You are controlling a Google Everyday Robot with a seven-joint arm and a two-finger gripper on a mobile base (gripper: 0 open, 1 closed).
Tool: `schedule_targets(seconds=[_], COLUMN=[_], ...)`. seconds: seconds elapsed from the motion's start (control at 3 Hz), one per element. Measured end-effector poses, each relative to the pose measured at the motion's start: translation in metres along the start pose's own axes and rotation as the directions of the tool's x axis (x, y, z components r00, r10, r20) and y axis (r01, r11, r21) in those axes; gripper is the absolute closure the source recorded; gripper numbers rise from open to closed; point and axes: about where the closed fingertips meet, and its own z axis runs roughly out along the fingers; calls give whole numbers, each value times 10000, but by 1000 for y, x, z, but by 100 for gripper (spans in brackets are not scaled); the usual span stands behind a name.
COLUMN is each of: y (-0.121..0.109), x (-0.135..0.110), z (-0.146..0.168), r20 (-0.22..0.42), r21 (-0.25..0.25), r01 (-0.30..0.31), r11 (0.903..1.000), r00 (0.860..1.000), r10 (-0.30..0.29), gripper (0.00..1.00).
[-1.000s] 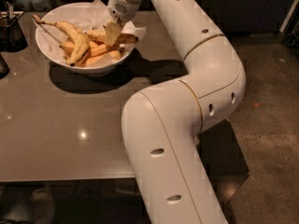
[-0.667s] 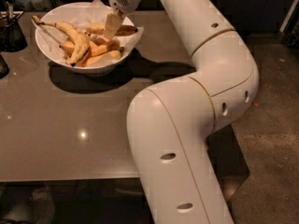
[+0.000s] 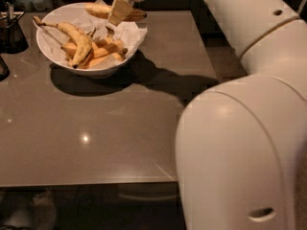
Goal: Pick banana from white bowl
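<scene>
The white bowl (image 3: pixel 50 51) stands at the table's back left, lined with crumpled white paper. My gripper (image 3: pixel 115 19) hangs over the bowl's far right rim. It is shut on the banana (image 3: pixel 98 10), a nearly straight speckled yellow one that lies level across the fingers, lifted above the bowl's far edge. Its right end (image 3: pixel 139 16) sticks out past the finger. A strongly curved banana with a long thin stem (image 3: pixel 76 36) and paler orange pieces (image 3: pixel 105 51) lie in the bowl.
A small dark container (image 3: pixel 11 31) stands left of the bowl, and another dark object (image 3: pixel 2 67) sits at the left edge. My own arm (image 3: pixel 240 128) fills the right side of the view. The grey table's front edge (image 3: pixel 86 183) runs across the bottom.
The gripper has risen out of the bowl's right side with the straight banana in it. My arm has moved closer to the camera.
</scene>
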Motion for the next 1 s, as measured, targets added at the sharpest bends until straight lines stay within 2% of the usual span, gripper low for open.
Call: schedule_targets(seconds=[0.33, 0.67, 1.0], y=[9, 54, 59], x=[2, -6, -5], z=[17, -15, -13], r20=[-75, -424, -480], r21=[-167, -417, -512], r01=[19, -69, -39], r11=[9999, 9991, 9987], r00=[10000, 9991, 9988], r10=[-21, 52, 14], gripper=[100, 100, 100])
